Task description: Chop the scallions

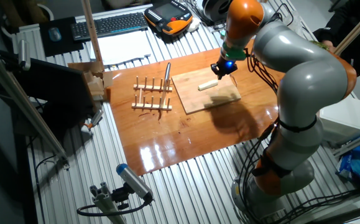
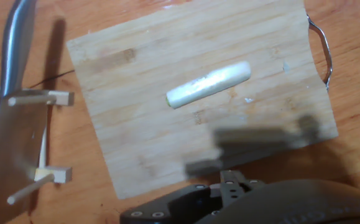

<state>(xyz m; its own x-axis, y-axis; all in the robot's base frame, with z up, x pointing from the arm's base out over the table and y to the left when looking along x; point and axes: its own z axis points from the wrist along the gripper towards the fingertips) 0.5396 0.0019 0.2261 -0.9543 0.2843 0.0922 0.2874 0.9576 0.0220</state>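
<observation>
A glossy wooden tabletop (image 1: 186,140) is sitting on a ribbed metal bench, with a keyboard (image 1: 111,23) and cables crowding the far edge. On it a light wooden cutting board (image 2: 136,143) is lying flat, and the scallion (image 2: 209,84) is resting near the board's middle, lying at a slight slant and touching nothing else. It is showing as one short, uncut piece, pale cream-white, round in section, with a faintly greenish tint toward one end.

It is likely very light and fairly firm, yet crisp enough to crush if pinched hard, and being round it may be rolling away under a sideways push (a damp skin would make it slippery too). If it needs steadying, the safest hold seems to be across its middle or at one end, pressing down gently rather than squeezing. The chopping itself calls for the knife (image 2: 15,124), which is standing in a wooden peg rack (image 1: 153,96) just beside the board; its handle is the place to take hold.

The gripper (image 1: 224,68) is hovering over the board's far side, near the scallion but apart from it. Its jaws are pressed together.
</observation>
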